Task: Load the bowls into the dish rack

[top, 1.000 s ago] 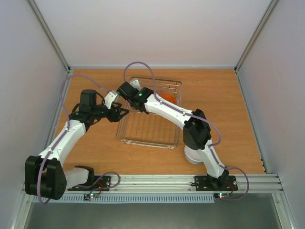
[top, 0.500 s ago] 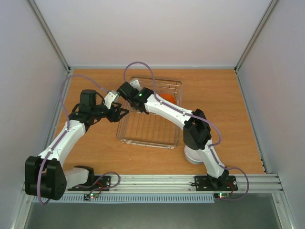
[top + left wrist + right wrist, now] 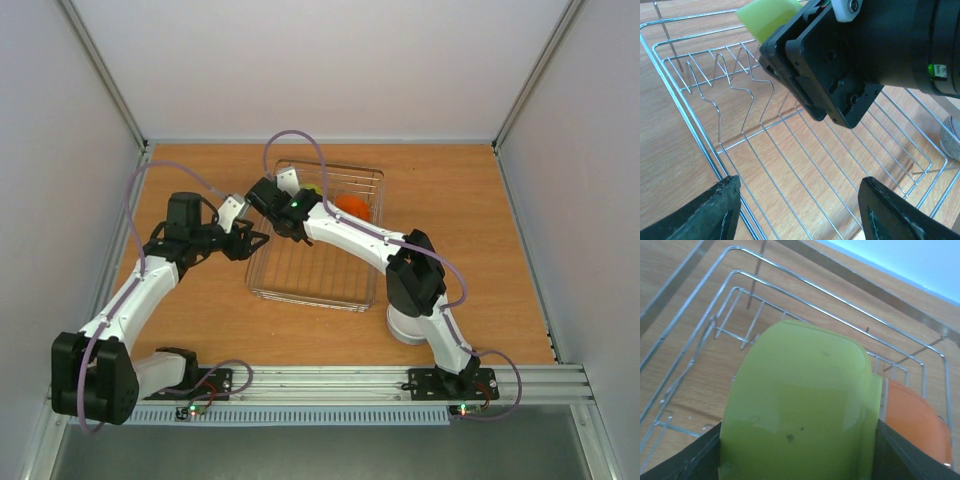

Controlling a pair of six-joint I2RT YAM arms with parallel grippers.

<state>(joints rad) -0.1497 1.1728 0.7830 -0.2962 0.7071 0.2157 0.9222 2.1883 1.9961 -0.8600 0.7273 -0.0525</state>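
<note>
My right gripper point(image 3: 797, 450) is gripping the lime-yellow bowl point(image 3: 800, 390) across its body, one finger point(image 3: 675, 460) on each side of it, and the bowl is turned on edge so that its outer wall fills most of my right wrist view. I am holding it over the far left part of the dish rack point(image 3: 310, 297), above the row of wire prongs point(image 3: 720, 75) that stands along that end. From here I cannot tell whether the bowl is touching the wire or hanging just clear of it.

The orange bowl point(image 3: 917, 420) is already in the rack, in its far right part, and it sits just beside the lime-yellow one (from above only a sliver of yellow shows past my wrist, next to the orange).

My left gripper point(image 3: 799, 182) is spread wide and holds nothing. It hovers at the left side of the rack, well above the near left part of the grid floor, with its fingers pointing toward my right gripper's body, which looms close in front of the left wrist camera.

A white bowl point(image 3: 405, 325) sits on the table point(image 3: 480, 230) outside the rack, near its near right corner, partly hidden under my right arm.
</note>
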